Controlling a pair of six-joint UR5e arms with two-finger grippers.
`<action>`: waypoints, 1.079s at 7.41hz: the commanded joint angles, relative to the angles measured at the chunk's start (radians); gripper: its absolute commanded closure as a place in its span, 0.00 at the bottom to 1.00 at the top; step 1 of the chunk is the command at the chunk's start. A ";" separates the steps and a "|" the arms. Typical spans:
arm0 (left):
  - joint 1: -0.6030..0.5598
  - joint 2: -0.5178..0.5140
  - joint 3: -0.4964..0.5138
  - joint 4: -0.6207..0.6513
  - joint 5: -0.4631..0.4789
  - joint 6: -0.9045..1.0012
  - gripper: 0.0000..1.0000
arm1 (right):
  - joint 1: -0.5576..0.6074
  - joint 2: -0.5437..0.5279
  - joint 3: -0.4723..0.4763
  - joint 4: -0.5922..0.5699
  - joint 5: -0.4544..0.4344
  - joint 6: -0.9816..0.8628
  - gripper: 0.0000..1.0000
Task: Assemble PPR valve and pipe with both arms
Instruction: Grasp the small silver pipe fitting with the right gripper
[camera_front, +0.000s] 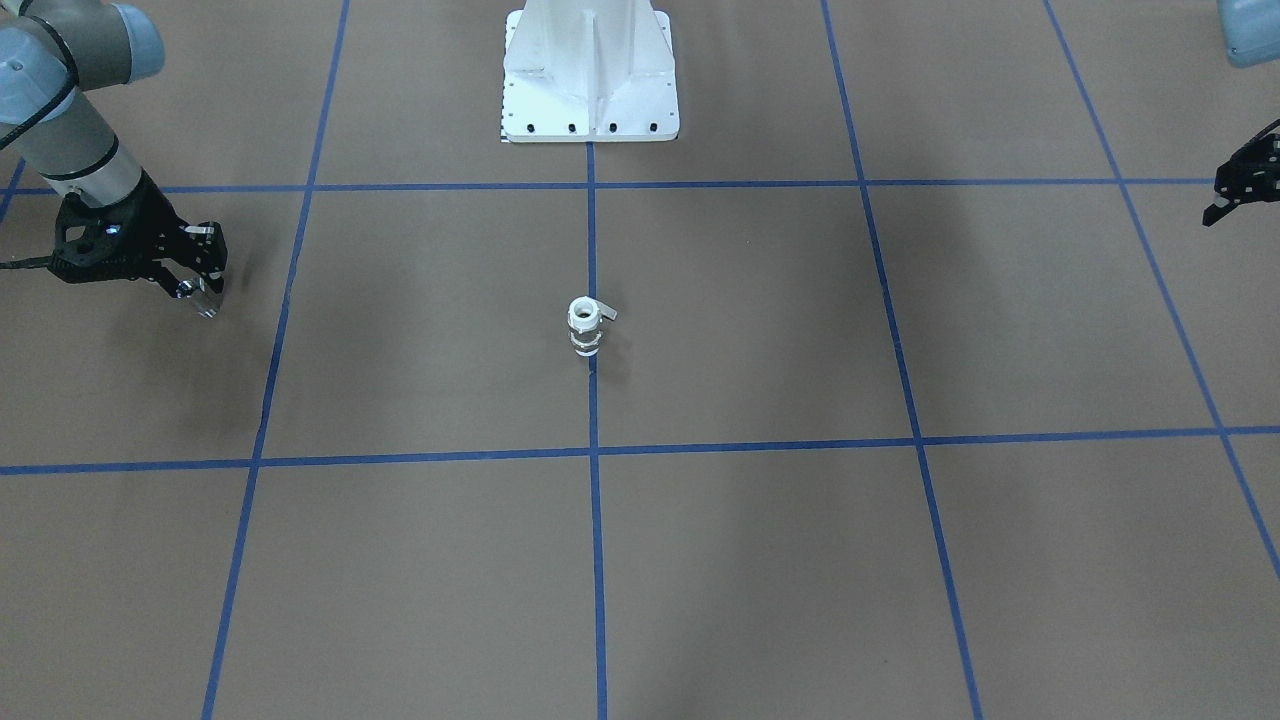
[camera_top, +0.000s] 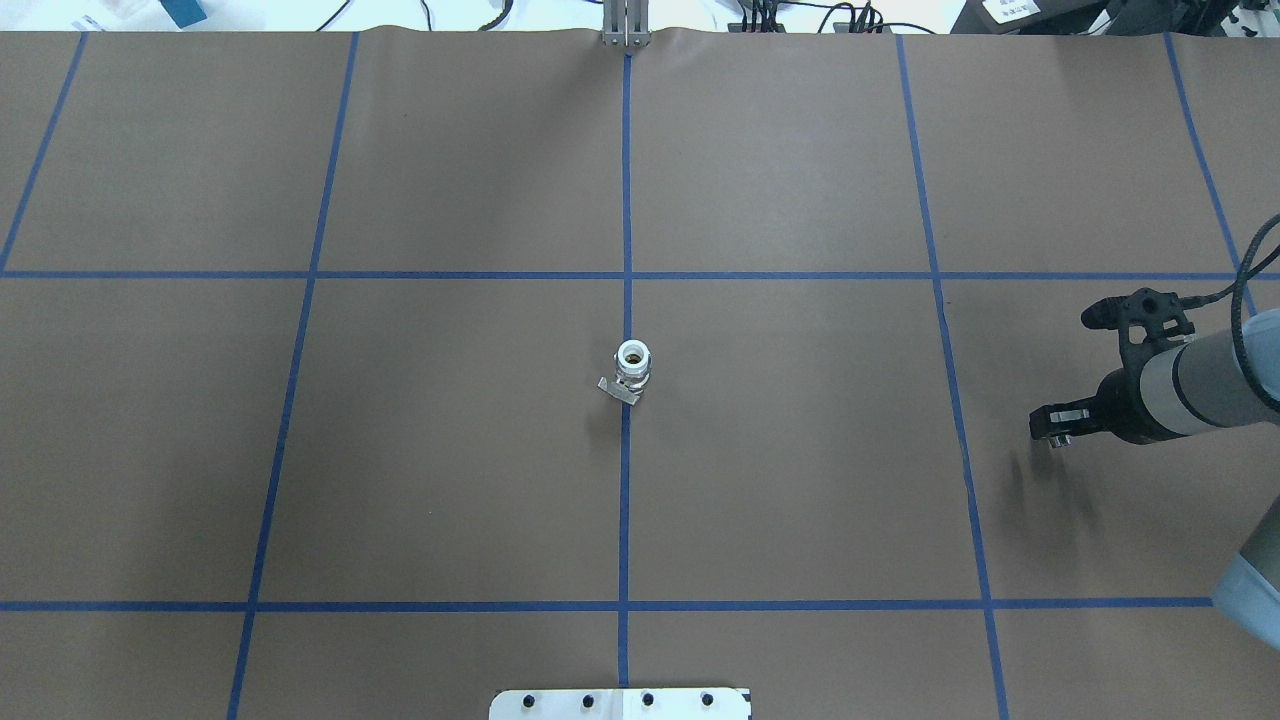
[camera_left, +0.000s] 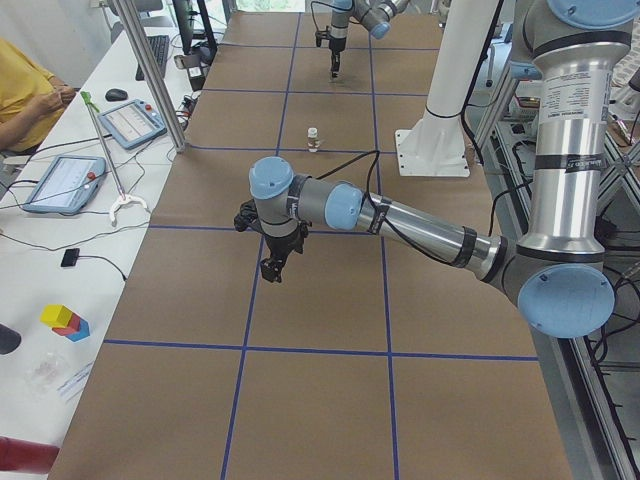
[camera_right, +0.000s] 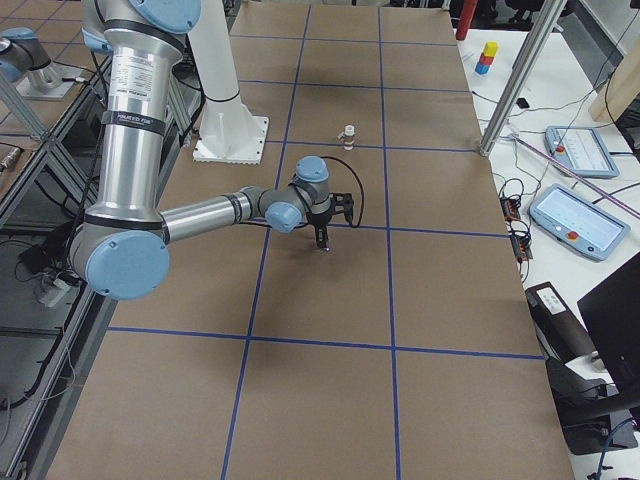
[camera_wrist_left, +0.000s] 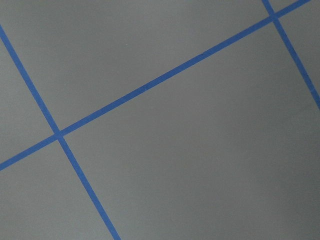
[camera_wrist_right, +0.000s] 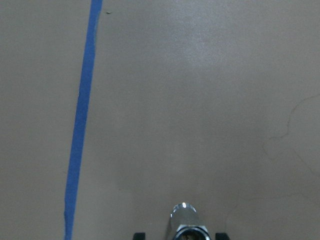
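Observation:
The white PPR valve (camera_front: 585, 325) stands upright on the centre blue line, its small lever to the side; it also shows in the overhead view (camera_top: 632, 368). My right gripper (camera_front: 200, 293) hovers low over the table far to the valve's side, part open around the shiny chrome pipe (camera_wrist_right: 185, 222), which sticks out between the fingers. In the overhead view this gripper (camera_top: 1052, 435) is near the right edge. My left gripper (camera_front: 1235, 195) is at the far opposite side, only partly in view at the frame edge. It is open. Its wrist view shows only table.
The white bolted pedestal (camera_front: 590, 80) stands behind the valve on the robot's side. The brown table surface (camera_top: 800, 480) carries a grid of blue tape lines. Tablets and cables lie on the operators' bench (camera_left: 100, 150) beyond the table edge.

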 joint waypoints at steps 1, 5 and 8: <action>0.000 0.000 0.000 0.000 0.000 0.000 0.01 | 0.000 0.003 -0.002 0.000 -0.005 0.000 0.45; 0.000 0.000 0.000 0.000 0.000 -0.002 0.01 | 0.009 0.001 -0.005 0.000 -0.008 -0.003 0.46; 0.000 0.000 0.001 0.000 0.000 -0.003 0.01 | 0.012 0.004 -0.003 -0.002 -0.008 -0.002 0.74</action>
